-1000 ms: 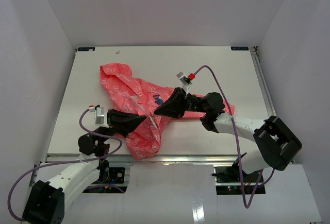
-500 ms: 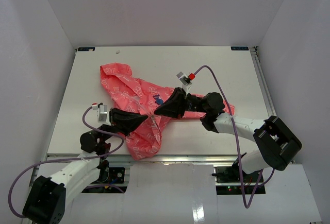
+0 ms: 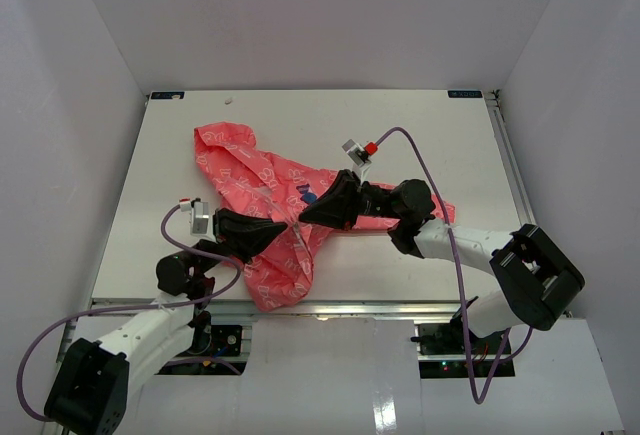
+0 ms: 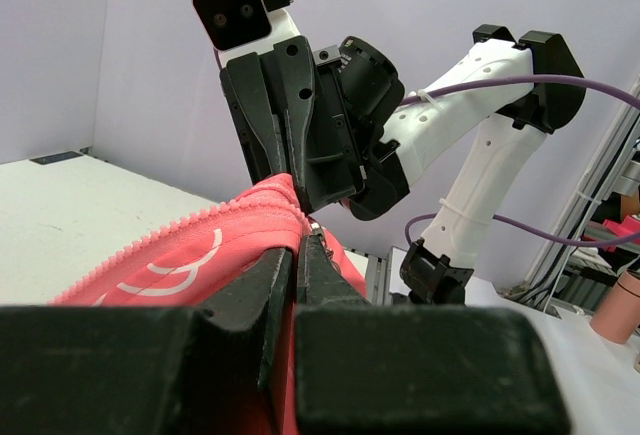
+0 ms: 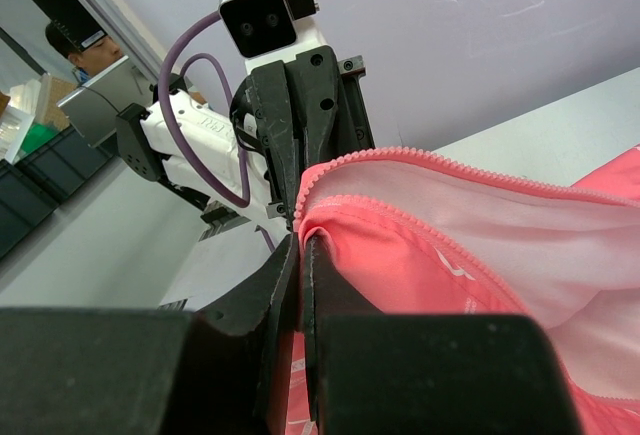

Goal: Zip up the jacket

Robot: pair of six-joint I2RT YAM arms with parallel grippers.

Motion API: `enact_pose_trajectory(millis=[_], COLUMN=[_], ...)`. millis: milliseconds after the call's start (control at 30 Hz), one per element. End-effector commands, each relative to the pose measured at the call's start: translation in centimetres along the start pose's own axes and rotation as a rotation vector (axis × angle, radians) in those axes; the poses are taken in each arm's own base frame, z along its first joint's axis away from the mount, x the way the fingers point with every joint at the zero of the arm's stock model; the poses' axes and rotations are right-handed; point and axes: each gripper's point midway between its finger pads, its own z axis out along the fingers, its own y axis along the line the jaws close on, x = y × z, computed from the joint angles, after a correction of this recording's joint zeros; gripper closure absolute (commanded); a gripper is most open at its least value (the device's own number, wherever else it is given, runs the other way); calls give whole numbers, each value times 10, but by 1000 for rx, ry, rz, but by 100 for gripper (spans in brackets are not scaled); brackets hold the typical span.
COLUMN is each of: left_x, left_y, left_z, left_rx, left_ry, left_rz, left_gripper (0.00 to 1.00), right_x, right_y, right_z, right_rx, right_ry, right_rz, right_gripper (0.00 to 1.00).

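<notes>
Lying crumpled on the counter (image 3: 420,125), the jacket (image 3: 262,200) has its zipper edge (image 5: 400,160) pinched by the closed left jaws and right jaws, which nearly meet, hiding the slider from overhead.

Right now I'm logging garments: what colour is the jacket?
The jacket: coral pink, white print; top view best.

left claw (image 3: 284,228) edged slightly rightward
</notes>
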Motion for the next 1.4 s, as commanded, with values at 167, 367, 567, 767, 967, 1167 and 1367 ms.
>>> enact_pose_trajectory(millis=[167, 367, 567, 767, 967, 1167, 1367], left_x=[-32, -30, -28, -26, -23, -23, -21], left_y=[-37, -34, -36, -35, -39, -50, -48], left_z=[-1, -2, -3, -3, -5, -8, -6], left_rx=[156, 147, 163, 163, 176, 231, 234], left_ry=[-136, -132, -136, -128, -114, -109, -98], left_rz=[158, 156, 138, 137, 147, 141, 129], left_gripper=[100, 100, 100, 100, 100, 100, 100], right_x=[-67, -68, -68, -70, -68, -66, -70], right_y=[99, 100, 97, 96, 95, 91, 96], right_z=[-5, -6, -5, -4, -2, -1, -1], right_rx=[-349, -348, -337, -335, -344, -341, -348], right_ry=[-290, -293, -306, -315, -299, -289, -301], right_rz=[-490, -490, -490, -491, -491, -487, -496], right_gripper=[92, 92, 92, 92, 92, 92, 92])
